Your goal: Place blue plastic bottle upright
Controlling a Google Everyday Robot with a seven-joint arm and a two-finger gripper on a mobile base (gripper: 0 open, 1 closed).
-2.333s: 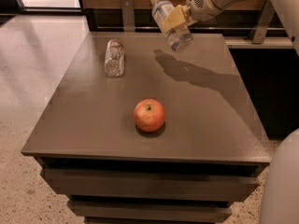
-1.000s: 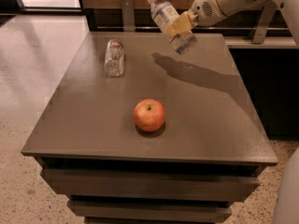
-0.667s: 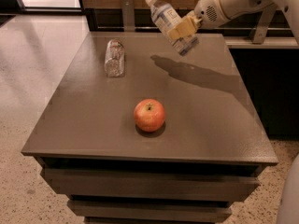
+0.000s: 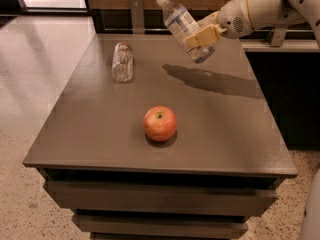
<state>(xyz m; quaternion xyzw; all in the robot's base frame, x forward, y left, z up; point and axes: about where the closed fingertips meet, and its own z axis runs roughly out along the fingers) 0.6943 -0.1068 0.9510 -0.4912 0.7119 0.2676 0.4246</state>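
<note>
The blue plastic bottle [image 4: 181, 25] is clear with a white cap and a pale printed label. It hangs in the air above the far right part of the table, tilted with its cap up and to the left. My gripper [image 4: 201, 35] comes in from the upper right and is shut on the bottle's lower half. The bottle's base is clear of the table top [image 4: 225, 114], and its shadow falls on the table below it.
A label-less crinkled clear bottle [image 4: 122, 61] lies on its side at the far left of the table. A red apple [image 4: 160, 123] sits near the middle front. A dark counter [image 4: 280, 44] runs behind and to the right. A light floor lies to the left.
My gripper and the bottle have moved a little to the right. The bottle's tilt has stayed about the same. The apple and the crinkled bottle have not moved.
</note>
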